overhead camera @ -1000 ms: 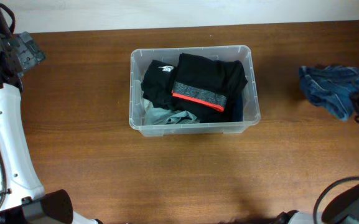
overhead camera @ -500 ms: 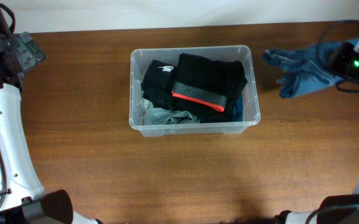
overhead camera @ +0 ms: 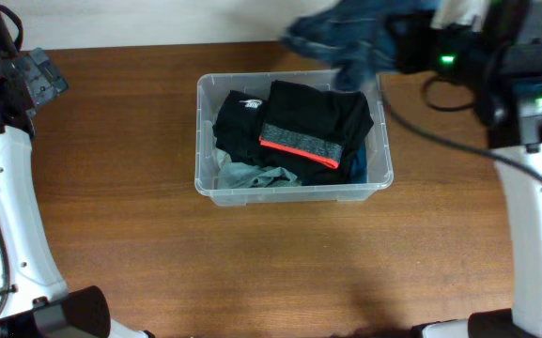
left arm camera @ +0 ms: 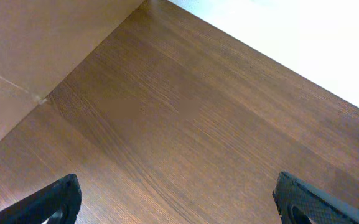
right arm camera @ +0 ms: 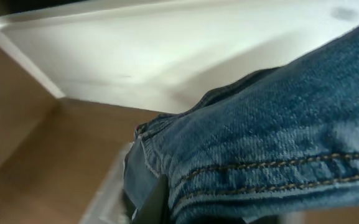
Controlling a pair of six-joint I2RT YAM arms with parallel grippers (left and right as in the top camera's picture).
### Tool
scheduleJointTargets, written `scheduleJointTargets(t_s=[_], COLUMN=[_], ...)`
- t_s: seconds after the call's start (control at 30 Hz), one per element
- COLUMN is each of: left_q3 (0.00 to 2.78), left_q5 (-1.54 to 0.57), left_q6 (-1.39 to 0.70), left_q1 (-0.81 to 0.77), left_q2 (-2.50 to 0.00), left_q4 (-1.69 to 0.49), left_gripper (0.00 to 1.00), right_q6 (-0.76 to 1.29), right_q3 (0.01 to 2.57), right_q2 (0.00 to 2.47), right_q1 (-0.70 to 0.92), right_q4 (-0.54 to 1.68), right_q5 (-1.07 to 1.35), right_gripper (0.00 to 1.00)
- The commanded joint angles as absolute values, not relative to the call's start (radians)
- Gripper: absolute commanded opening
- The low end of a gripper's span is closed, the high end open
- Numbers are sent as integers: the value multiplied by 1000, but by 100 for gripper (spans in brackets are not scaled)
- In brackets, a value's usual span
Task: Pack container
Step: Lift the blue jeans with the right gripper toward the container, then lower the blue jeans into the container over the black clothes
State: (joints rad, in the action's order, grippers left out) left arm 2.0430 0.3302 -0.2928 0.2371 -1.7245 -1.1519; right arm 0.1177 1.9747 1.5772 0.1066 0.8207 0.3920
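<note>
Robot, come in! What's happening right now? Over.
Left claw open, empty. Right claw shut on jeans, above back of tub. Black clothes already inside.

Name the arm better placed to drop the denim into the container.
Right. The right gripper is shut on the denim garment, held by the far rim of the container. The left gripper is open and empty over the table, far off.

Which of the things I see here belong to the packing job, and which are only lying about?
Part of the job: container; denim garment, held up over its back rim; black garment with red band and grey garment, already inside.
Not in use: left gripper, jaws open over the table.
</note>
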Motion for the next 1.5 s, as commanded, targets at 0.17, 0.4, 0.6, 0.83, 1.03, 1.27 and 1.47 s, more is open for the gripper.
scheduleJointTargets(t_s=[0.17,0.4,0.6,0.83,1.03,1.27,1.47], left_q3=[2045,2045,2045,2045,2045,2045,2045], left_q5=[334,334,334,334,334,334,334], left_q6=[-302,-302,-302,-302,-302,-302,-302], left_q1=[239,239,239,239,239,239,239], left_q2=[-1713,-1713,-1713,-1713,-1713,-1713,-1713], left_q4=[-1150,-1150,-1150,-1150,-1150,-1150,-1150], left_gripper=[99,99,99,99,100,99,99], right_q6=[85,73,65,-2,-56,-162,-206], right_q3=[2033,2033,2033,2033,2033,2030,2029], right_q2=[1568,1629,1658,1671,1684,1697,1755], right_q1=[314,395,397,424,453,453,453], right_q4=[708,695,691,691,692,730,755], right_q5=[418,489,603,702,731,760,797], right_gripper=[4,4,4,4,4,4,4])
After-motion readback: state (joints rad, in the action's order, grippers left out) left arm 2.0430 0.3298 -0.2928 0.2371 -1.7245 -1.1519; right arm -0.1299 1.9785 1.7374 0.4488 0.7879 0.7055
